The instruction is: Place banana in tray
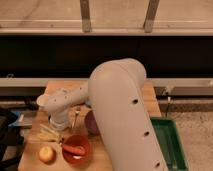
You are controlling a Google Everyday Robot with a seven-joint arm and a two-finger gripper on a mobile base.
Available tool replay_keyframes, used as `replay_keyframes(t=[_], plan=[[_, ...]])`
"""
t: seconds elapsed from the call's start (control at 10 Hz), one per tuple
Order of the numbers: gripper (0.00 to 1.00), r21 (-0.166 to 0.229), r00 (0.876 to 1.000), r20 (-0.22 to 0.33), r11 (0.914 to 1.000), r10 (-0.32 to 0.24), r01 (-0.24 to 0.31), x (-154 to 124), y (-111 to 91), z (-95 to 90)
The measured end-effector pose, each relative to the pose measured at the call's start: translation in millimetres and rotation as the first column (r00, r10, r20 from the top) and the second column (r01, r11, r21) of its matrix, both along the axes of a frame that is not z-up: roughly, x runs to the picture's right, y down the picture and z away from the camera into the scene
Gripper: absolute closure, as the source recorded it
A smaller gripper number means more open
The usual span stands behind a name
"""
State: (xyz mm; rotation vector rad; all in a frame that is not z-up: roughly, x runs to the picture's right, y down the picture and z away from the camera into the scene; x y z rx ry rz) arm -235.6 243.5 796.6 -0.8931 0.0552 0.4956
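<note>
The pale yellow banana (47, 134) lies on the wooden table (31, 156) at the left, just in front of the wrist. My gripper (62, 122) hangs from the white forearm (65, 98) and points down, right above and beside the banana's right end. I cannot tell whether it touches the banana. The green tray (171, 142) sits low at the right, beyond the table's right edge, and my upper arm hides part of it.
A red bowl (76, 149) with an orange carrot (73, 149) stands in front of the gripper. A round yellow fruit (46, 153) lies to its left. A purple bowl (91, 123) is half hidden by my arm. Dark bags (9, 131) sit left of the table.
</note>
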Motion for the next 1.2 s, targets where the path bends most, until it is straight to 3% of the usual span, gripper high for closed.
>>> replay_keyframes(t=[0.2,0.4,0.7,1.2], plan=[[0.80,-0.006,1.000,-0.002,1.0000,-0.003,0.003,0.3,2.5,-0.8],[0.98,0.011,1.000,0.001,0.9999,-0.008,0.007,-1.4,0.7,-2.0],[1.00,0.054,1.000,-0.010,0.9985,-0.010,0.010,3.8,-8.1,-8.9],[1.00,0.168,0.992,-0.115,0.9854,0.051,-0.032,69.5,-70.2,-43.1]])
